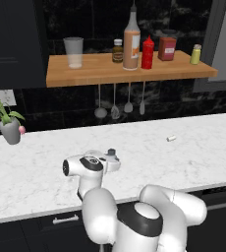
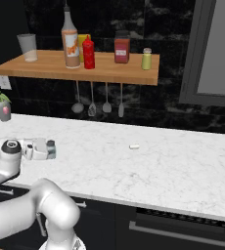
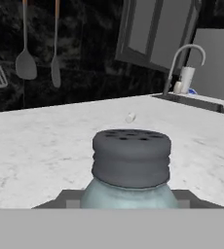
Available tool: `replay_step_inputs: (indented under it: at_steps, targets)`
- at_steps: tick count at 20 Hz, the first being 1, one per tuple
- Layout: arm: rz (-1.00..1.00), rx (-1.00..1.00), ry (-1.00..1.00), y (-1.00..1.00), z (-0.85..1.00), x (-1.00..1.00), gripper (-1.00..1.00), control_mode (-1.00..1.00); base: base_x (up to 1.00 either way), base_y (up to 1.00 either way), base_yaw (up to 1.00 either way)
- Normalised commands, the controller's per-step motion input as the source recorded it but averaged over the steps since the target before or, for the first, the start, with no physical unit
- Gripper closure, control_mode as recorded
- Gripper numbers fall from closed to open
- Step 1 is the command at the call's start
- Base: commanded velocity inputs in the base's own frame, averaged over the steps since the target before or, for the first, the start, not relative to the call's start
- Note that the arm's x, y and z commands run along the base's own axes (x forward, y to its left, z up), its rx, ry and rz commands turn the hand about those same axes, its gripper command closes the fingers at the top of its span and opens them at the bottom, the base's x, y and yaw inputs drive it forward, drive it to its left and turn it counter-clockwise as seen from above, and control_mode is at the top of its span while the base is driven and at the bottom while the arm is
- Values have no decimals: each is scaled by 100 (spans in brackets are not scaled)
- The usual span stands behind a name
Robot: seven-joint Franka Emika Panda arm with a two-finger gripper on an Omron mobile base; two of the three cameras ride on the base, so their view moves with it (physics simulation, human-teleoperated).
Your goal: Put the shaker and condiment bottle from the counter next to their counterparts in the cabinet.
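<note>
The small blue-grey shaker (image 3: 131, 165) with its dark grey cap (image 1: 111, 152) is held upright above the white marble counter (image 1: 183, 152) near the front edge. My gripper (image 3: 128, 202) reaches in level from the side, and its fingers press against the glass body just under the cap. The tall orange-brown condiment bottle (image 1: 131, 45) stands on the wooden cabinet shelf (image 1: 85, 74), right beside the red squeeze bottle (image 1: 147, 52). A yellow bottle (image 2: 82, 43) stands behind them. The yellow-green shaker (image 1: 196, 54) is at the shelf's right end.
On the shelf also stand a clear glass (image 1: 74, 51), a small dark jar (image 1: 117, 50) and a red jar (image 1: 167, 48). Utensils (image 1: 120, 106) hang under the shelf. A potted plant (image 1: 7, 123) sits at the left, a small white piece (image 1: 171, 139) lies on the counter, and a sink faucet (image 3: 184, 63) is beyond.
</note>
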Motion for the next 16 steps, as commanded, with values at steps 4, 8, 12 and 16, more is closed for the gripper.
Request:
replay_step_inputs:
  at_steps: [4,8,12,16]
  targets:
    - [1,-3,-38,-14,84,-61,100,-100,0,0,0]
    - [2,0,-28,-37,76,-73,100,-100,0,0,0]
    - [2,1,-12,-58,91,-37,100,-100,0,0,0]
    - [6,4,0,-53,99,-17,100,-100,0,0,0]
